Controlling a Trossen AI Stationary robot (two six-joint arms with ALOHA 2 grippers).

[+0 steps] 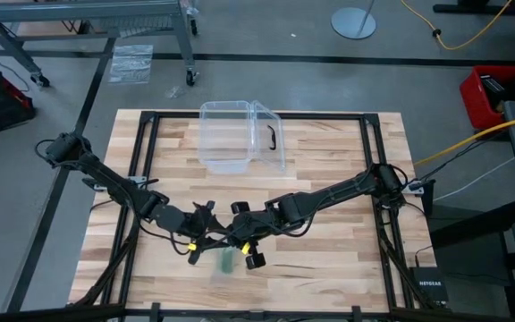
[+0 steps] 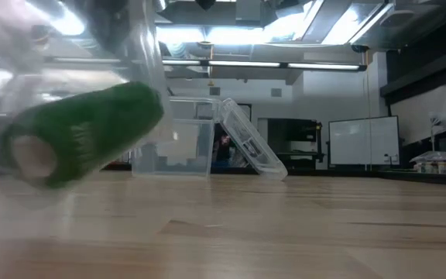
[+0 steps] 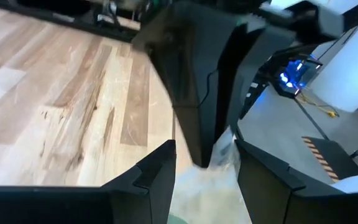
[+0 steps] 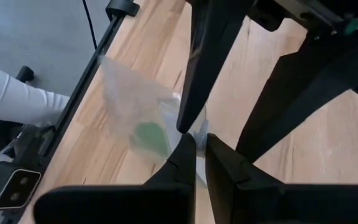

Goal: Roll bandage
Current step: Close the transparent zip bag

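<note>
The bandage [image 2: 84, 132] is a stubby green roll inside a clear plastic wrapper [image 4: 126, 99], near the table's front edge [image 1: 226, 261]. My right gripper [image 4: 201, 138] is shut on the wrapper's upper end, and the roll [image 4: 146, 137] hangs tilted below it. My left gripper [image 3: 204, 146] faces it from the table's left. It is open, one finger on either side of the same wrapper end [image 3: 219, 165] and of the right gripper's fingertips. Both grippers meet above the bandage in the high view [image 1: 226, 241]. My right gripper pinches the wrapper's crumpled upper end [image 4: 199, 127] between its two fingertips, slanting down from the table's far right. The wrapper hangs below the fingers with the green roll tilted inside it, seemingly clear of the table. My left gripper's fingers [image 4: 188, 118] stand close against the wrapper; whether they touch it I cannot tell.
A clear plastic box [image 1: 240, 134] with its lid open and a black handle [image 1: 273, 137] stands at the far centre of the wooden table; it also shows in the low view [image 2: 184, 143]. A person's white sleeve [image 4: 11, 93] shows beyond the table's front edge.
</note>
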